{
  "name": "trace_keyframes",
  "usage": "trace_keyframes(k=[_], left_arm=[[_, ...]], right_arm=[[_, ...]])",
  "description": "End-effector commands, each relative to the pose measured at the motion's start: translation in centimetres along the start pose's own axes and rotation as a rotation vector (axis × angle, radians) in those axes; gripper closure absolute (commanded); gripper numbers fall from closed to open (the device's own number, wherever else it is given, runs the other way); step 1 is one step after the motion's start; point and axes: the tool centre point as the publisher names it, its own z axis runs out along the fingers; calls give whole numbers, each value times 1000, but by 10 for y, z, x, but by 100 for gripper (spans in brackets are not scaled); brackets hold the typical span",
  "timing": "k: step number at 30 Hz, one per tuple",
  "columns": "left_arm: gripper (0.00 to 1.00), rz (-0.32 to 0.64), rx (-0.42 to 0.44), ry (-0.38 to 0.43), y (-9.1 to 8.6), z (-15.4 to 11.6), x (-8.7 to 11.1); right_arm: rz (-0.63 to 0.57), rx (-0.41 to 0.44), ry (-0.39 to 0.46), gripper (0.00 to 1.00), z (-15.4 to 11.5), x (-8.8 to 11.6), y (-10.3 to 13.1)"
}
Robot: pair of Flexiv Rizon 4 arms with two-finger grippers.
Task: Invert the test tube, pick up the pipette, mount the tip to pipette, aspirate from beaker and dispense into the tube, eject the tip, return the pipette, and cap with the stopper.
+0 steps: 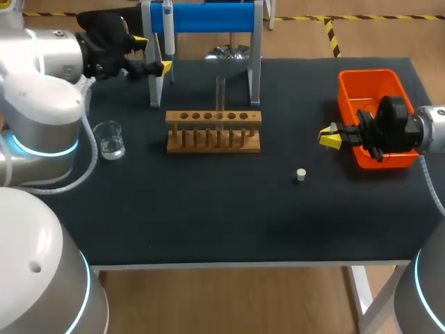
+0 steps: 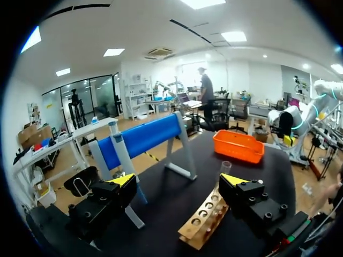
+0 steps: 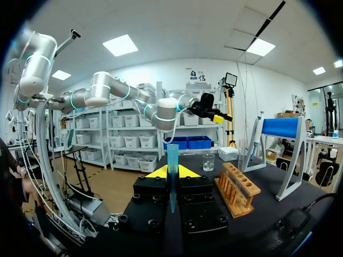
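The pipette (image 1: 167,28) hangs on the blue stand (image 1: 205,17) at the back of the table. My left gripper (image 1: 154,56) is open just left of it, level with the stand's left post; from its own wrist view this gripper (image 2: 179,182) is wide open with nothing between its fingers. A clear test tube (image 1: 220,94) stands upright in the wooden rack (image 1: 213,130). The beaker (image 1: 109,139) sits left of the rack. My right gripper (image 1: 330,137) is beside the orange bin (image 1: 370,81), shut on a blue pipette tip (image 3: 172,163) held upright between its yellow tips. The white stopper (image 1: 300,175) lies on the mat.
From the left wrist, the rack (image 2: 206,217) with the tube (image 2: 224,172) lies ahead under the right finger, and the stand (image 2: 142,139) is ahead at the left. From the right wrist, the rack (image 3: 238,187) and beaker (image 3: 208,162) stand ahead.
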Motion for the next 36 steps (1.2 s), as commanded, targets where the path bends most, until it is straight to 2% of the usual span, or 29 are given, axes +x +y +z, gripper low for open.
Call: trace_keyframes(k=[1, 9, 27, 36], left_arm=[[0, -25, 0, -113, 1, 13, -1], [0, -94, 10, -312, 1, 21, -19], [0, -153, 91, -517, -7, 49, -46], [0, -166, 136, -571, -16, 66, -60]], right_arm=[[-1, 3, -2, 100, 0, 1, 1], [-1, 3, -2, 100, 0, 1, 1], [-1, 3, -2, 100, 0, 1, 1], [-1, 3, -2, 100, 0, 1, 1]])
